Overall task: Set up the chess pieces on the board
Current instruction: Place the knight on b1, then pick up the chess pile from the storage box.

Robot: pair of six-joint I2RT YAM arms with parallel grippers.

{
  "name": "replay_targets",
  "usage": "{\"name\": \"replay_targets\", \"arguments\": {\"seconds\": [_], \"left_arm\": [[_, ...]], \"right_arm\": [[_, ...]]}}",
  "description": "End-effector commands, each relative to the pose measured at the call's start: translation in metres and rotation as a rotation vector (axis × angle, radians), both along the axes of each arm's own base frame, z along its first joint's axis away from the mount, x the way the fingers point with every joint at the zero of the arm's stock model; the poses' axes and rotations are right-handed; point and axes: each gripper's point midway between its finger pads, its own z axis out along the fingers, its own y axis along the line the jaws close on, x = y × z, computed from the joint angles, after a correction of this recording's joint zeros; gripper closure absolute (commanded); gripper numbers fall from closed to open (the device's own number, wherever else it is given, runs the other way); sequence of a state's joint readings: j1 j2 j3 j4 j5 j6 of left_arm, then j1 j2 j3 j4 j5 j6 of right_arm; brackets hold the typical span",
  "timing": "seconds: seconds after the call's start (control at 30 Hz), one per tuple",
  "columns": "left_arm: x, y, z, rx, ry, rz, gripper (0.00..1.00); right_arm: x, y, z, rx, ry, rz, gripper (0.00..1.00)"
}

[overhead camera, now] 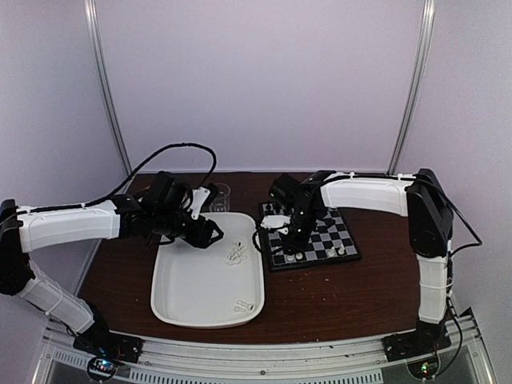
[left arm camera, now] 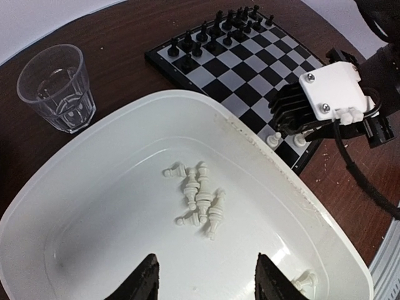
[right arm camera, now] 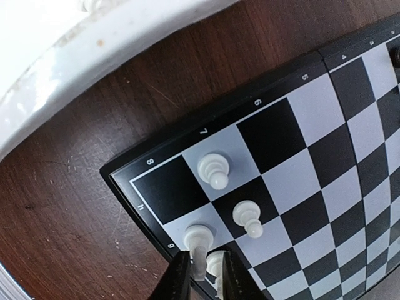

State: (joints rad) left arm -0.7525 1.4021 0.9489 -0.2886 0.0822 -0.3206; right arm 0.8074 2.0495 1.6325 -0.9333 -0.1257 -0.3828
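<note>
Right gripper [right arm camera: 201, 281]: fingers slightly apart, straddling a white chessman [right arm camera: 199, 240] standing at the board [right arm camera: 300, 156] corner nearest the tray [right arm camera: 94, 44] | left gripper [left arm camera: 206, 281]: fingers apart, empty, above loose chess pieces [left arm camera: 199, 197] heaped mid-tray | handling: probably light, rigid, slick plastic that topples easily; best pinched across the stem.
</note>
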Motion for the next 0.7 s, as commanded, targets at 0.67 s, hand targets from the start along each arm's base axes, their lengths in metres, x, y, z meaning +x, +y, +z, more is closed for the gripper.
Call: {"name": "replay_targets", "arguments": {"seconds": [0.67], "left_arm": [[-0.007,-0.006,-0.077,0.28,0.348,-0.07,0.61]], "right_arm": [[0.02,-0.089,0.144,0.418,-0.171,-0.211,0.76]]}}
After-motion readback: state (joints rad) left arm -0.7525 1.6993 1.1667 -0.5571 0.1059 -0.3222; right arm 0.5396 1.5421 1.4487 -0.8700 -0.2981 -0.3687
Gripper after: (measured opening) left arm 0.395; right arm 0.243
